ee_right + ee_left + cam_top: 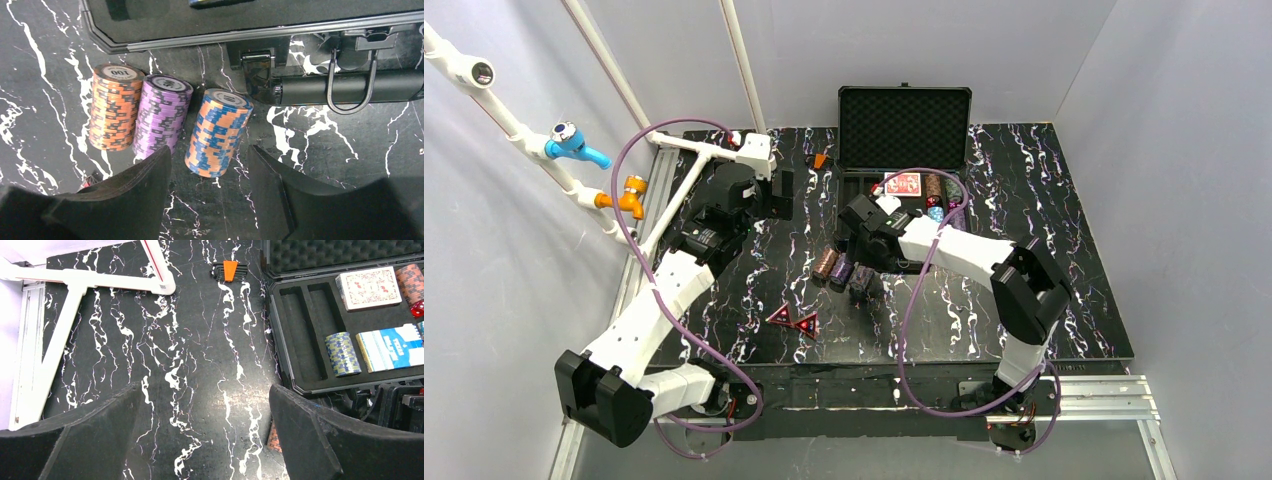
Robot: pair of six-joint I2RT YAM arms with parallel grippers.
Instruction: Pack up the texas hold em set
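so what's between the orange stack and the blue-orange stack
The purple stack, close beside the orange stack, a gap from the blue-orange stack; right wrist view shows it.

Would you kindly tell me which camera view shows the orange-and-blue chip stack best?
The right wrist view: the orange-and-blue chip stack stands close up, mid-frame, between the fingers of the right hand. The top external view shows it small and dark beside the right arm. The left wrist view does not show it clearly.
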